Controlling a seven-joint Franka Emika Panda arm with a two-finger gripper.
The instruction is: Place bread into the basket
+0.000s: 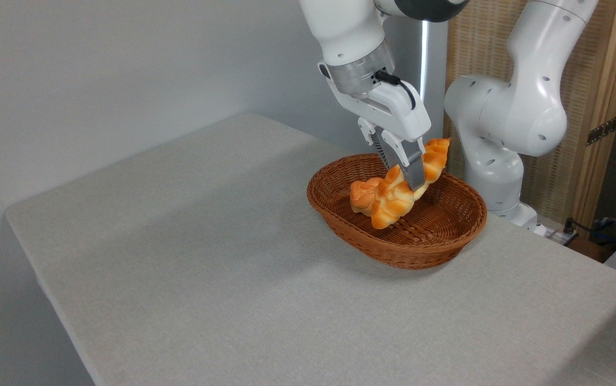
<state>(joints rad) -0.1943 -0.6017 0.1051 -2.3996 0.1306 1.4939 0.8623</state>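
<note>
A white robot arm is reaching down from the top of the picture over a table (190,279) covered in pale grey cloth. Its two-finger gripper (412,179) is clenching a long braided bread (391,195), golden-orange with a glossy, segmented top. The grey fingers (414,169) are pinching the loaf around its middle, so that the bread is sticking out on both sides of the gripper.

The loaf is tilting. Its upper end is pointing up and to the right, rising beside the gripper's white body and above the basket's far rim. Its lower, thicker end is hanging down and to the left, inside the basket (425,252). Whether that lower end is touching the woven floor or hanging just above it cannot be told.

The basket is an oval of brown wicker, shallow, with a thick braided rim. It is sitting on the table near the far right edge, close to the back right corner, with its long side running from upper left to lower right. The gripper is standing over the middle of the basket.

Behind the basket, past the table's far edge, the arm's white base (501,177) is standing in front of a woven screen in a wooden frame (597,80).
</note>
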